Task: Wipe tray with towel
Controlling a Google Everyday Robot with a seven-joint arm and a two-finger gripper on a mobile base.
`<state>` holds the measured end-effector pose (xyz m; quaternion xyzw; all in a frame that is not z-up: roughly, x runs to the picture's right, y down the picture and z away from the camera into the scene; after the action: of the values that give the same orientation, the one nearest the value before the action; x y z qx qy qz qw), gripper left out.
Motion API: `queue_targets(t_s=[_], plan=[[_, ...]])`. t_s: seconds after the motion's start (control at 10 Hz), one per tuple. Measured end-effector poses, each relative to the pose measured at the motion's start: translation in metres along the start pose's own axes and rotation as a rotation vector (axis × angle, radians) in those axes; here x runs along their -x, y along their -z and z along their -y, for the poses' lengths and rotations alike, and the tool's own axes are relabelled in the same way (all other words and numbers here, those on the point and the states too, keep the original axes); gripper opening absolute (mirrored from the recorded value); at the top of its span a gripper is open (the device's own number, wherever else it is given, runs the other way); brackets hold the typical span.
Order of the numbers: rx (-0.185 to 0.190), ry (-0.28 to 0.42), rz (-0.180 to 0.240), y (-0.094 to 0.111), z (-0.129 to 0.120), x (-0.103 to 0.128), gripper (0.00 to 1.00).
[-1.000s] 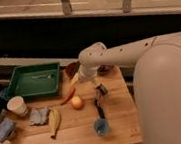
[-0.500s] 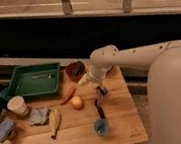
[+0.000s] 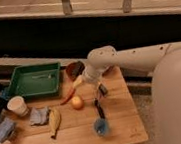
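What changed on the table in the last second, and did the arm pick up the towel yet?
The arm barely moved, keeping the pincer over the table, right of the orange fruit. It took hold of nothing. The towel, tray, banana and cup lie where they were.

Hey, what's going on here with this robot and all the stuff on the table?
A one-armed robot reaches in from the right over a wooden table. Its gripper hangs above the table's middle right, close to an orange. The towel lies by the banana, apart from the green tray at the back left. Wiping has not begun.
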<state>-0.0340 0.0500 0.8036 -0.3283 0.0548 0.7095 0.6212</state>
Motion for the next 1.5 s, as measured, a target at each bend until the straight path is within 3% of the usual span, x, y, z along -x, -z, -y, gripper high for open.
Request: queue_targets(t_s=[0.4,0.6,0.7,1.2,1.5], plan=[[0.024,0.203,-0.024,-0.028,-0.104,0.019,0.8],[0.028,0.306,-0.06,-0.047,-0.158,0.016,0.8],[0.034,0.331,-0.07,-0.052,-0.173,0.012,0.8],[0.009,0.356,-0.072,-0.056,-0.177,0.01,0.8],[0.023,0.387,-0.101,-0.077,-0.196,-0.02,0.8]])
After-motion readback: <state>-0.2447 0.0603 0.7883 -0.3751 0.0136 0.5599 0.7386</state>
